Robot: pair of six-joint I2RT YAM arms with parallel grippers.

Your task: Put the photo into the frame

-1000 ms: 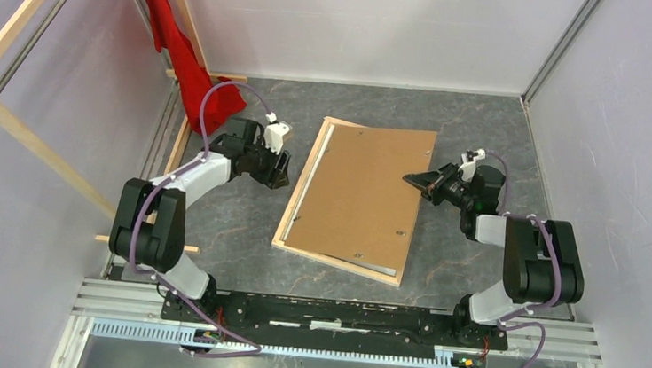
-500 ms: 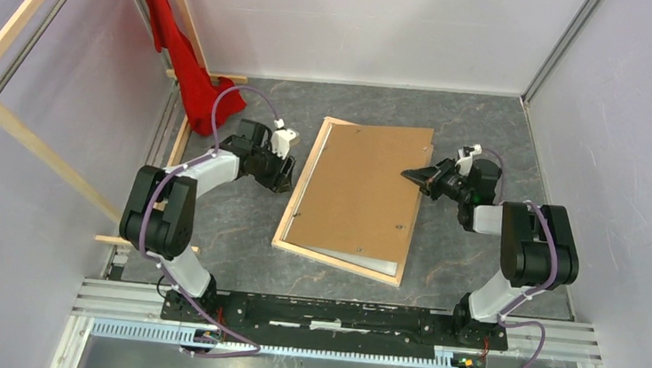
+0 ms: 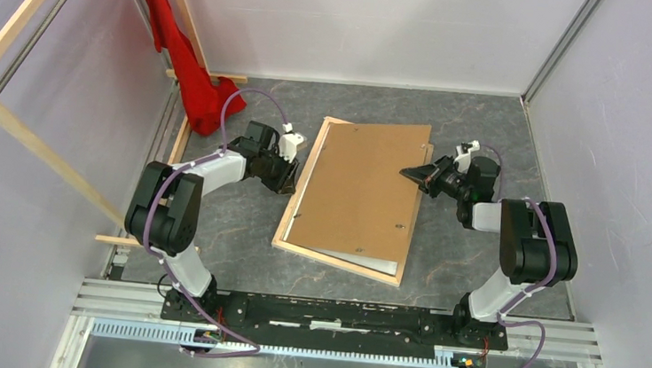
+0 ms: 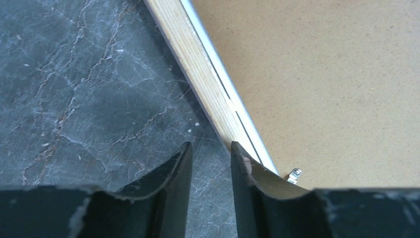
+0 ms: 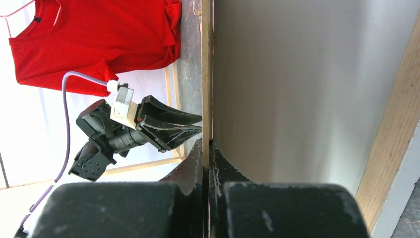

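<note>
Right tool (image 3: 407, 173) is clenching the backing board (image 3: 357, 196), lying askew over the frame (image 3: 287, 216) at centre, left tool (image 3: 285, 184) hovering released; seating is pending.

Bright, even, diffuse light fills the overhead view, with a faint lavender cast on the walls; the backing board (image 3: 357, 191) and both arms throw only soft, short shadows on the table (image 3: 239, 221), and the picture is sharp to its edges. In the left wrist view the stone surface is crisp, a thin line of glare runs along the frame (image 4: 213, 89), and the left gripper (image 4: 210, 148) is dark and slightly blurred. In the right wrist view the right gripper (image 5: 205, 144) looms black and out of focus, the red shirt (image 5: 94, 39) is saturated, and the wall behind it is blown out white
</note>
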